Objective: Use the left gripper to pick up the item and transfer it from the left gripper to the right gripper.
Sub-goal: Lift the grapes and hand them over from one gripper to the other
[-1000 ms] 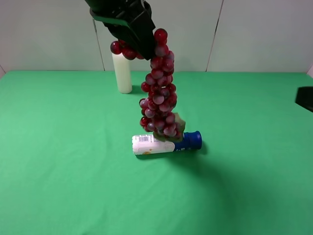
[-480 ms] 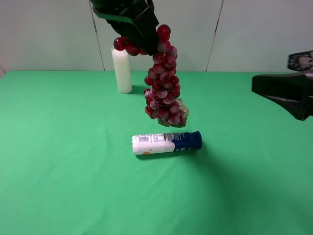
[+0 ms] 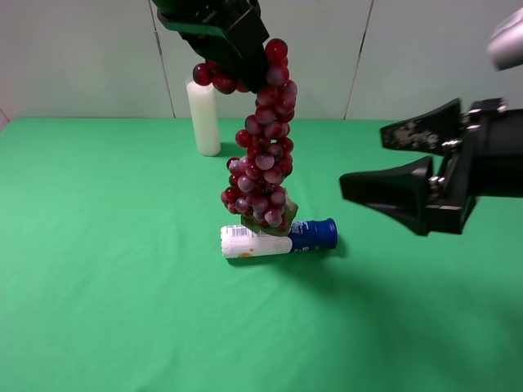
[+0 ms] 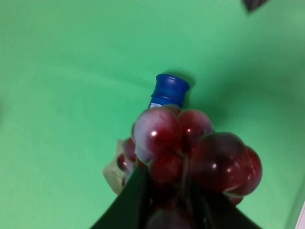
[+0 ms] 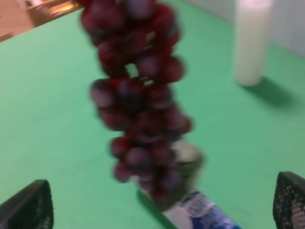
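While the left gripper (image 3: 235,51) is clamped on only the top few berries of the grape bunch (image 3: 263,155), the rest hangs free as 1 long strand above the middle of the table. Its green leaves (image 3: 282,219) are at the low end, right over the bottle (image 3: 278,238) that lies on its side. From the high view I cannot tell whether the leaves touch the bottle or hang just clear of it.

The right gripper (image 3: 365,161) is off to the bunch's right with its 2 fingers spread wide, level with the lower half of the strand and well apart from it.

The main risk, as I judge it, is a poor catch. The strand is limp and knobbly, so jaws closing on a few loose berries could slide off. If the left hold opens before the right one is firm, the bunch drops onto the bottle. A sideways push from the incoming fingers could also set the strand swinging out of the gap, and a low approach could knock the round bottle and set it rolling.

The surface is a plain green cloth (image 3: 106,310), flat and smooth. A white candle (image 3: 203,118) stands upright near the back edge, behind the bunch. Behind it is a pale panelled wall (image 3: 82,57).
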Action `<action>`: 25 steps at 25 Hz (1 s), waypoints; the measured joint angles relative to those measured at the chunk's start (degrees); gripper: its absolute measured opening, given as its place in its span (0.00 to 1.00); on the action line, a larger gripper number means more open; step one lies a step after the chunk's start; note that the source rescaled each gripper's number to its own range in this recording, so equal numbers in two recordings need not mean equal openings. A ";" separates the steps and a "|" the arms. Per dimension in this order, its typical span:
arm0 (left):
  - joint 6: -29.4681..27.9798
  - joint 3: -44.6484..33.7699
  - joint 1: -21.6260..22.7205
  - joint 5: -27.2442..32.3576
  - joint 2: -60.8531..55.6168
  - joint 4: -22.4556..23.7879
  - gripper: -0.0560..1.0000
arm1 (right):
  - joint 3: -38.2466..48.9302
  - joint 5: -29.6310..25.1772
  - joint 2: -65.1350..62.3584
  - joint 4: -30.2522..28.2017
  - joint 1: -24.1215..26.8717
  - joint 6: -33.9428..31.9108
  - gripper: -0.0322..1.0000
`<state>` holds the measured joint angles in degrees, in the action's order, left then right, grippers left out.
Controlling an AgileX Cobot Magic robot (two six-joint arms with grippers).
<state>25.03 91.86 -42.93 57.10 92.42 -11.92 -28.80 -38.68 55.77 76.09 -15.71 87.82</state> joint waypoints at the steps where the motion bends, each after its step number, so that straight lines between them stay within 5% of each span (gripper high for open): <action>1: 0.00 0.00 0.00 -0.05 0.00 0.00 0.06 | 0.00 0.68 1.33 1.30 -1.20 1.45 1.00; 11: 0.00 0.00 0.00 -1.70 0.00 0.00 0.06 | 0.00 2.64 15.00 21.61 -6.25 19.88 1.00; 25: 0.00 0.00 0.00 -1.82 0.00 0.00 0.06 | -8.41 -0.96 27.65 23.71 -6.25 25.32 1.00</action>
<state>25.03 91.86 -42.93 55.28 92.42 -11.92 -37.22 -39.64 83.42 99.80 -21.96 113.14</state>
